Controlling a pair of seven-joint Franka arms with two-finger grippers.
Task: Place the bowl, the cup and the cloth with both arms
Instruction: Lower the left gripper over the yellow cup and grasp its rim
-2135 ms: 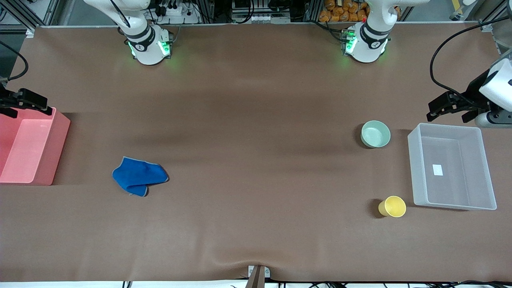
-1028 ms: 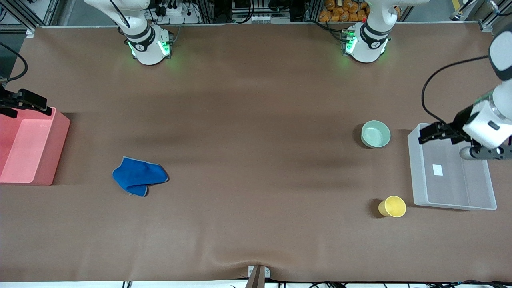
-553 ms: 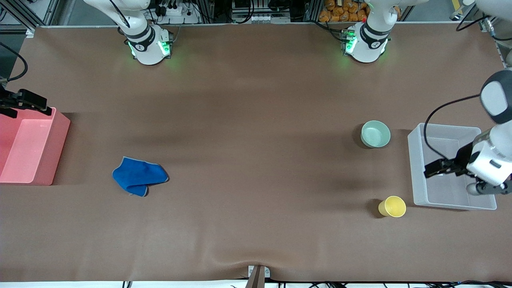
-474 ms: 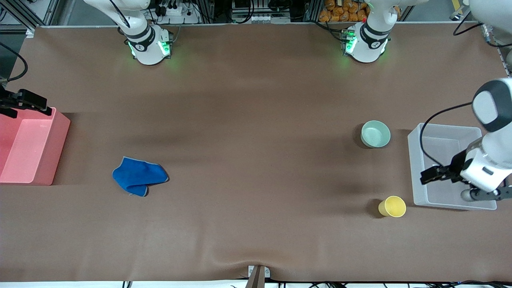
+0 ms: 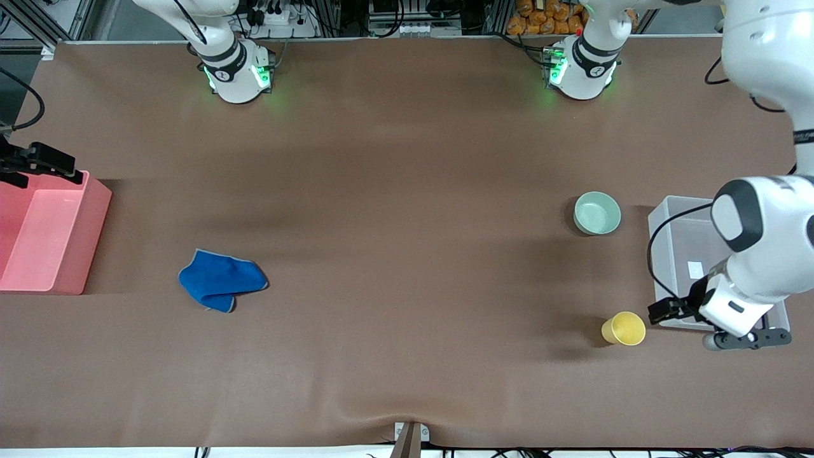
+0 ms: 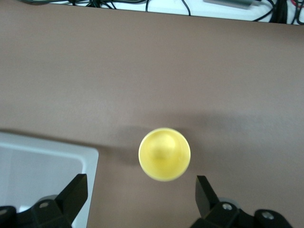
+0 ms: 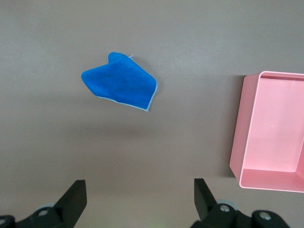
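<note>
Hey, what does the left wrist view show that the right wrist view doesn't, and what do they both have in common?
Only the left wrist view shows the yellow cup, standing beside a corner of the clear bin, with the open left gripper over the table just short of it. Only the right wrist view shows the blue cloth lying flat and the pink bin, with the open right gripper up above the table, holding nothing. Both share the brown table cover and a pair of empty, spread fingers.

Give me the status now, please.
Left gripper open, beside the cup. Right gripper open, waiting over the pink bin. Bowl, cloth untouched. Nothing blocks the way.
</note>
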